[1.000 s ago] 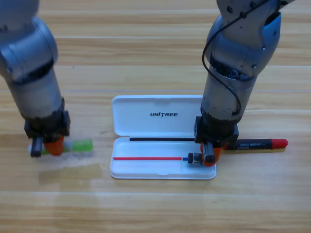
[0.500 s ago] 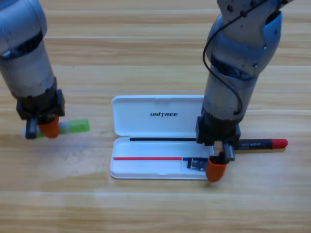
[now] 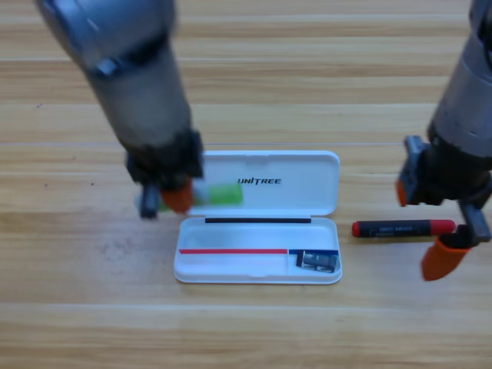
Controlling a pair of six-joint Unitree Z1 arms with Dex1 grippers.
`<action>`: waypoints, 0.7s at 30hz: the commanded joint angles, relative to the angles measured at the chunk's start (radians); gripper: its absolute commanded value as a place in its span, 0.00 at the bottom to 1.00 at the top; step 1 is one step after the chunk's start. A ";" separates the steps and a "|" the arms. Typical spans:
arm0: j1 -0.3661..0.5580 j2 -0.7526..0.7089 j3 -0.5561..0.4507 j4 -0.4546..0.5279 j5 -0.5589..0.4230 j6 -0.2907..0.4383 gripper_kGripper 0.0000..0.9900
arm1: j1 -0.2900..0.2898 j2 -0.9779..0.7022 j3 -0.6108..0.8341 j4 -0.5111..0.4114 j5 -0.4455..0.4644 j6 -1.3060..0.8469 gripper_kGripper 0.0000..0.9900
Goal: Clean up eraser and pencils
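Green eraser (image 3: 219,194) is now up in the air over the white case's (image 3: 261,165) open lid, pinched in the left gripper (image 3: 171,200). A second ago that gripper was way out left of the case with the eraser down near the table, so it's been lifted and carried across. I'd say it's about to get dropped into the tray.

Other change: the right gripper (image 3: 434,231) was down in the tray's right end a second ago and has now pulled out to the right of the case. It left a small dark thing (image 3: 317,261) sitting in that corner, so that bit looks done. Its orange jaws are spread apart and hold nothing, one on each side of the pencil (image 3: 403,227).

The pencil lies flat on the table just right of the case, level with the hinge, not touched yet. Its long axis runs left-right, parallel to the case's long side, with its longer red end pointing away from the case.
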 commanded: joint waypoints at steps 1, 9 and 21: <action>-0.068 0.130 -0.001 -0.017 -0.008 -0.014 0.00 | -0.157 0.099 0.049 -0.090 -0.038 -0.055 1.00; -0.068 0.194 0.011 -0.060 -0.010 -0.020 0.00 | -0.185 0.253 -0.001 -0.150 -0.038 -0.116 0.96; -0.068 0.226 0.011 -0.083 -0.011 -0.022 0.00 | -0.217 0.360 -0.039 -0.196 -0.061 -0.202 0.82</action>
